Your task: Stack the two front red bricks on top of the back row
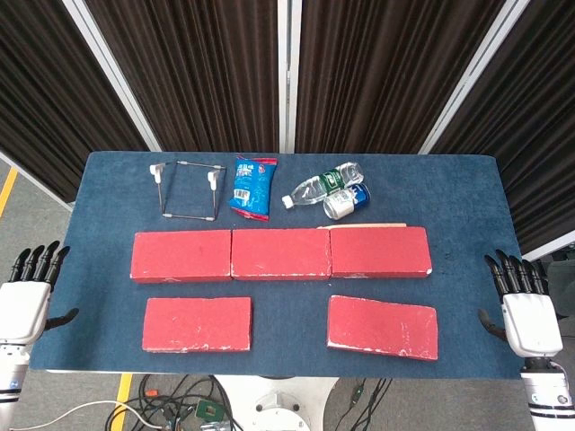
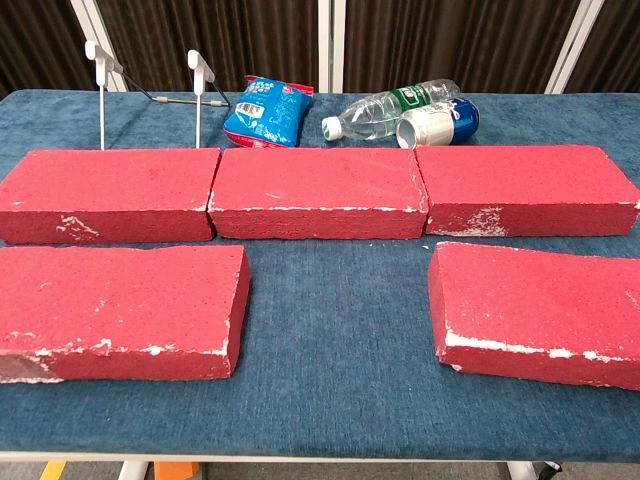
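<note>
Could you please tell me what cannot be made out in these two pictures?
- Left hand and right hand: absent from chest view, outside its frame.
- Front bricks: outer ends cut by chest view's edges.
- Snack bag print: too small in both views.
- Can: partly behind bottle.

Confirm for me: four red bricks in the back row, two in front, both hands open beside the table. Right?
Not quite: the back row has three red bricks, not four, as the head view shows. The two front bricks and open left hand and right hand are right.

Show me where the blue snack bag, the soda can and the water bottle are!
blue snack bag (image 1: pixel 252 188), head view, middle of its front.
soda can (image 1: pixel 346 202), head view, its side.
water bottle (image 2: pixel 385 104), chest view, clear body.
</note>
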Robot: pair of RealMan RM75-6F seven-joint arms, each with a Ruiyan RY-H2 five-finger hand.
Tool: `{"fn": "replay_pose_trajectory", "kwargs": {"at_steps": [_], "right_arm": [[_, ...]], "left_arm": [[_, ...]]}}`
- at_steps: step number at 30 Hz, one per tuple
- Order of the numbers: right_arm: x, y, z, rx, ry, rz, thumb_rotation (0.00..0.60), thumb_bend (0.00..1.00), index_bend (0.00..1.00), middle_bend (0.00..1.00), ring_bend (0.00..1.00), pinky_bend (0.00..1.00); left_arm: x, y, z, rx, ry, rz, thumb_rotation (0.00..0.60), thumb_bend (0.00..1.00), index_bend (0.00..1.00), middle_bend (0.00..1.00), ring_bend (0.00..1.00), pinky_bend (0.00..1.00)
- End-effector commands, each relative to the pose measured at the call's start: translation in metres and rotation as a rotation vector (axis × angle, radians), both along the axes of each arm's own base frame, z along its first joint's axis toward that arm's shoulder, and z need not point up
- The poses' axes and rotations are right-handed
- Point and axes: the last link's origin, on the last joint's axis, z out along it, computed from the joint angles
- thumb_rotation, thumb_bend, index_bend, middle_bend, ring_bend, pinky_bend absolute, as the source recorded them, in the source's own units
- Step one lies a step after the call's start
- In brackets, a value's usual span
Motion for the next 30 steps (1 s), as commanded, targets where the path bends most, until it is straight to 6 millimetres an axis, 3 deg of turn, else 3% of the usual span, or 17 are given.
{"fn": "replay_pose_trajectory", "kwargs": {"at_steps": [1, 11, 17, 25, 30], "right_arm": [[0.000, 0.000, -0.001, 0.004, -0.004, -0.002, 0.600, 0.18, 0.00, 0.00, 0.00, 0.00], [0.001, -0.001, 0.004, -0.011, -0.011, 0.004, 0.600, 0.18, 0.00, 0.00, 0.00, 0.00], [0.002, -0.002, 0.009, -0.027, -0.018, 0.006, 0.600, 0.18, 0.00, 0.00, 0.00, 0.00], [0.000, -0.002, 0.011, -0.026, -0.014, -0.002, 0.600, 0.18, 0.00, 0.00, 0.00, 0.00], [-0.002, -0.004, 0.013, -0.036, -0.025, -0.009, 0.600, 0.18, 0.00, 0.00, 0.00, 0.00]], "left_arm": [[0.001, 0.000, -0.001, -0.003, 0.002, -0.002, 0.600, 0.00, 0.05, 0.01, 0.00, 0.05], [0.004, -0.001, -0.002, -0.014, -0.006, -0.007, 0.600, 0.00, 0.05, 0.01, 0.00, 0.05], [0.016, -0.005, -0.014, -0.111, -0.078, -0.026, 0.600, 0.00, 0.05, 0.01, 0.00, 0.05], [0.040, -0.007, -0.053, -0.326, -0.151, -0.038, 0.600, 0.00, 0.05, 0.01, 0.00, 0.05], [0.067, -0.004, -0.076, -0.449, -0.210, -0.077, 0.600, 0.00, 0.05, 0.01, 0.00, 0.05]]}}
